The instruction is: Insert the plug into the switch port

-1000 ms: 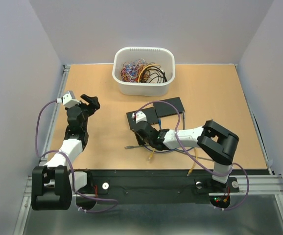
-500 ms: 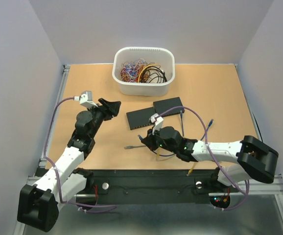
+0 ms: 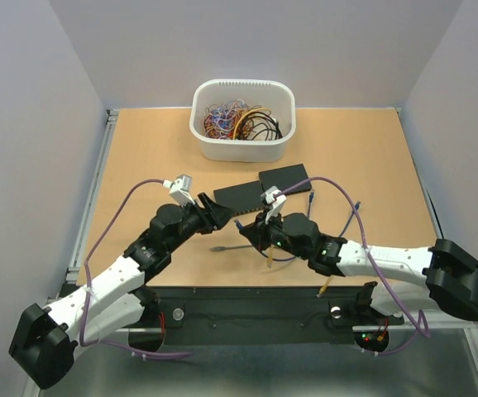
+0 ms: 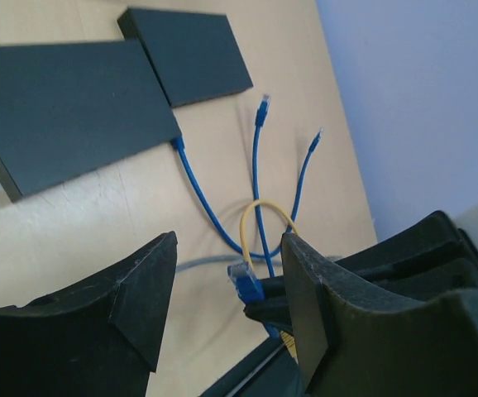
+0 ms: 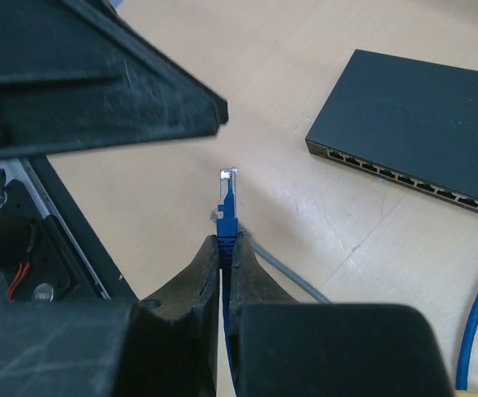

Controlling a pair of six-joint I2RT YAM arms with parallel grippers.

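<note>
My right gripper (image 3: pixel 255 234) (image 5: pixel 227 241) is shut on the boot of a blue cable's connector (image 5: pixel 227 203), held just above the table with its tip pointing away. My left gripper (image 3: pixel 222 217) (image 4: pixel 229 248) is open close beside it, and the blue connector (image 4: pixel 246 281) shows between its fingers. A thin yellow cable (image 3: pixel 270 257) (image 4: pixel 265 208) loops on the table under my right arm; I cannot make out its clear plug. Two flat black switch boxes (image 3: pixel 237 197) (image 3: pixel 285 178) lie just beyond. The nearer box shows a row of ports (image 5: pixel 404 178) along its edge.
A white bin (image 3: pixel 241 149) of tangled wires stands at the back. Loose blue cables (image 4: pixel 255 149) and a grey cable (image 3: pixel 227 247) lie on the wood near the boxes. The black front rail (image 3: pixel 247 302) runs along the near edge.
My left arm has swung right and forward until its open gripper sits next to the right gripper. My right arm has shifted a little to the right, with the blue connector raised.
</note>
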